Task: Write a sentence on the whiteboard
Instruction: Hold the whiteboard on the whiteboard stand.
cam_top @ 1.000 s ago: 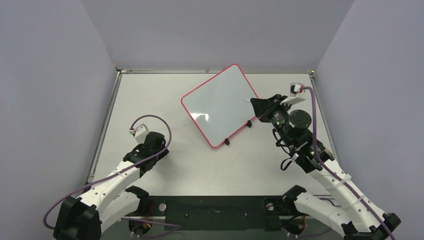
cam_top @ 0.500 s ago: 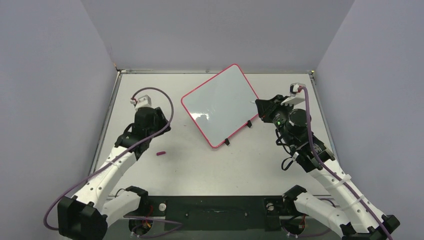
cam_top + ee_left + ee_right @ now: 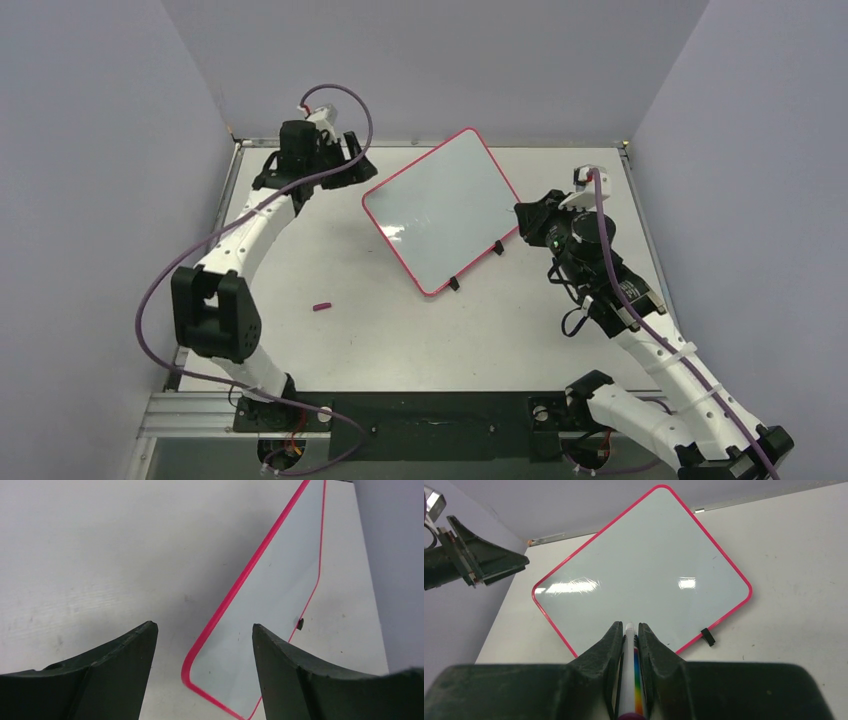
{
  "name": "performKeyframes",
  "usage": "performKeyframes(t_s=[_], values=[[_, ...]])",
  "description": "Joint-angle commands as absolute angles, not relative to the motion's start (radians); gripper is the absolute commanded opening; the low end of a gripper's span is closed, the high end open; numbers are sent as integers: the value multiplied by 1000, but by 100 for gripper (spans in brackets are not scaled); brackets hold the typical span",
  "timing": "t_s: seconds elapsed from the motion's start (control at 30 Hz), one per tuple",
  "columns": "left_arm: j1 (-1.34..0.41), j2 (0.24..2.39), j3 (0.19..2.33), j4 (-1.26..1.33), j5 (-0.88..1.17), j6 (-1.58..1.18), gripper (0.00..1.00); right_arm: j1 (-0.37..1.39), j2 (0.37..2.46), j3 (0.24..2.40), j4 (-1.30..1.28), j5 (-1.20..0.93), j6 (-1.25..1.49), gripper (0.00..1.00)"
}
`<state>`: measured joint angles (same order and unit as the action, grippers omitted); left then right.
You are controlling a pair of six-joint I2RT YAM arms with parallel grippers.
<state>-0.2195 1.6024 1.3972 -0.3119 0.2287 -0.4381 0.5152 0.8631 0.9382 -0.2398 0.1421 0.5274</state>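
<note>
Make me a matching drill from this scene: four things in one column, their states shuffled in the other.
Things:
1. whiteboard
2. marker
3. small pink piece
4. left jaws

States:
a. clamped in the right jaws
b. open, holding nothing
c. blank, nothing written
d. lying loose on the table

Pairs: 1-c, 2-a, 3-d, 4-b.
</note>
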Motion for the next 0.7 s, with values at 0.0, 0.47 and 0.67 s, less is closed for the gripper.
performKeyframes(t_s=[0.0,0.47,0.67], values=[[-196,1758,1594,-279,534,-403,67,502,862,961,-264,136,512,0],[-199,2173,1995,-435,832,-354,57,492,880,956,-234,116,538,0],[-207,2210,1999,-400,918,-375,53,492,955,1014,-202,30,515,0]])
